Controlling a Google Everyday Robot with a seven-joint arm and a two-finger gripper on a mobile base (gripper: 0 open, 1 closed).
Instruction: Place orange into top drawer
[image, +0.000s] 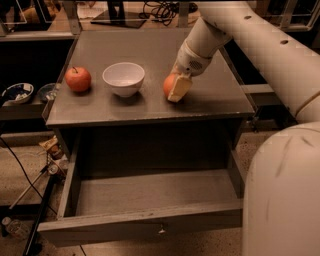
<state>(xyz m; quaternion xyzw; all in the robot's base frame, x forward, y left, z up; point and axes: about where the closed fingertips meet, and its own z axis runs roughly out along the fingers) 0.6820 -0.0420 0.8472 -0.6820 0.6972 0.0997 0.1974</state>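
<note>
Camera view: the gripper (176, 91) is down on the table (150, 47), against the 3 o'clock side of the orange (168, 84). Its grip state cannot be told; the arm enters from 1 o'clock. The orange rests on the tabletop, near the front edge, at 3 o'clock from the bowl (123, 77). An apple (78, 79) sits at 9 o'clock from the bowl, apart from it. The drawer (140, 222) stands pulled out at 6 o'clock below the tabletop, knob (161, 230) at front centre.
</note>
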